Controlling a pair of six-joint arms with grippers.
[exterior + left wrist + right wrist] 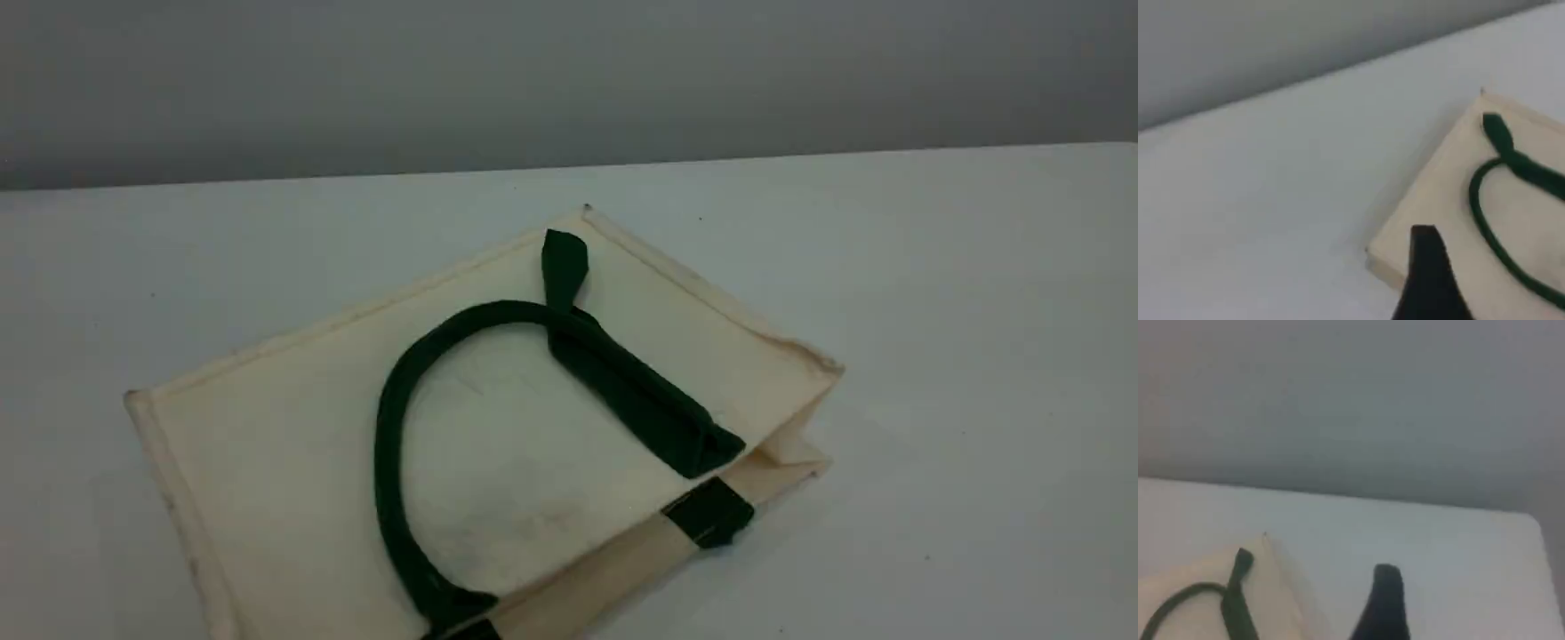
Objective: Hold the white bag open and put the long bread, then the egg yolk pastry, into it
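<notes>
The white bag lies flat on its side in the middle of the table, its mouth toward the right front. One dark green strap handle loops across its upper face. Neither arm shows in the scene view. The left wrist view shows one dark fingertip above the bag's near corner, touching nothing. One dark fingertip of the right gripper hangs over bare table, right of the bag's far corner, nothing at it. The long bread and the egg yolk pastry are out of view.
The white table runs back to a grey wall. Its right edge shows in the right wrist view. A green stitched tab sits at the bag's mouth.
</notes>
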